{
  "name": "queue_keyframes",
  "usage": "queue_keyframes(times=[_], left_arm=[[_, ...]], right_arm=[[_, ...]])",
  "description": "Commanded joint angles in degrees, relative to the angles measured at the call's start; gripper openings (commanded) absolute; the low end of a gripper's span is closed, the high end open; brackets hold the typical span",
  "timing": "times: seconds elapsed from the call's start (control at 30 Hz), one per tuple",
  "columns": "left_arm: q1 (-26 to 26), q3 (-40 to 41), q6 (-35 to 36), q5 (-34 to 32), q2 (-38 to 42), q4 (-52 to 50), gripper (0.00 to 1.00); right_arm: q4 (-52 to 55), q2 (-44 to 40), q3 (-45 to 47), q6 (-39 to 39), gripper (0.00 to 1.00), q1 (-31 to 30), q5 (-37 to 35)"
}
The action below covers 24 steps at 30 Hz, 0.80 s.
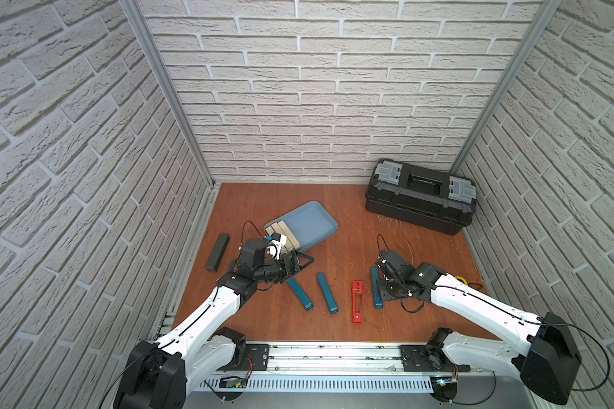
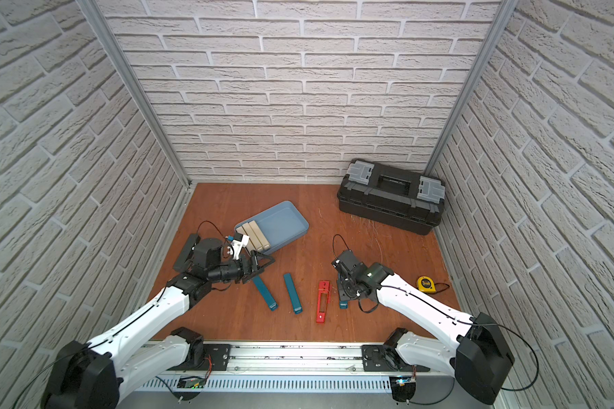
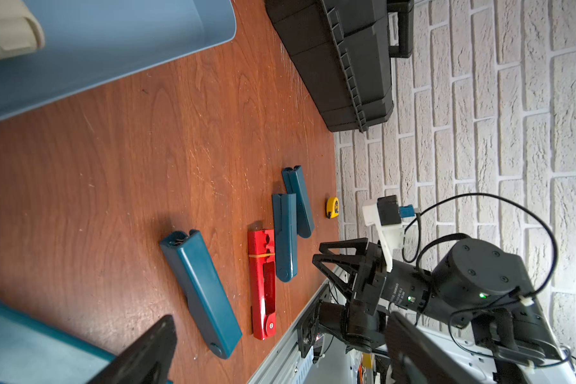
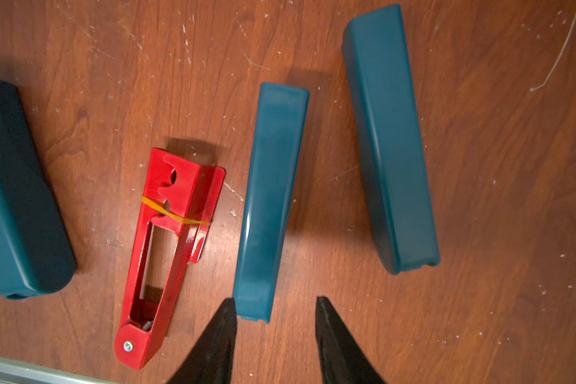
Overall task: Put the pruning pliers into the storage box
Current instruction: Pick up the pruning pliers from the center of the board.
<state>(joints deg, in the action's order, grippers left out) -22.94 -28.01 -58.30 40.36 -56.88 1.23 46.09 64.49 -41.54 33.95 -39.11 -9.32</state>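
Wood tabletop [image 4: 479,166]: teal pliers [image 4: 270,199] lengthwise, near end between part-open right fingers [image 4: 333,339]; left fingers [image 3: 147,352] wide.

A black toolbox [image 1: 420,202] stands at the back, a dark grey bar [image 1: 217,252] and likely tape measure [image 2: 425,284] well apart.

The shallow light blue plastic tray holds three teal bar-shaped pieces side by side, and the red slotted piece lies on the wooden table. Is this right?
Not quite. The three bar-shaped pieces in the shallow light blue plastic tray are beige, not teal, as both top views show. The red slotted piece does lie on the wooden table.
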Motion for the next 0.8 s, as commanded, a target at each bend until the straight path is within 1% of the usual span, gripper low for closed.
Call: queue_keyframes(times=[0.0, 0.17, 0.37, 0.77], left_arm=[[-1.5, 1.6, 0.0, -1.6, 0.9, 0.7, 0.98], [-2.9, 2.2, -0.4, -2.3, 0.3, 1.3, 0.98], [-3.6, 1.8, -0.3, -2.0, -0.6, 1.6, 0.98], [-4.1, 1.7, -0.1, -2.2, -2.1, 2.2, 0.98]], right_arm=[[-0.9, -1.2, 1.5, 4.3, 0.42, -2.2, -1.2], [-2.5, -1.5, 3.5, 6.6, 0.42, -4.3, -1.9], [-5.4, -1.8, 5.8, 8.4, 0.43, -5.2, -2.5], [-9.1, 1.4, 7.0, 8.4, 0.43, -5.6, -2.6]])
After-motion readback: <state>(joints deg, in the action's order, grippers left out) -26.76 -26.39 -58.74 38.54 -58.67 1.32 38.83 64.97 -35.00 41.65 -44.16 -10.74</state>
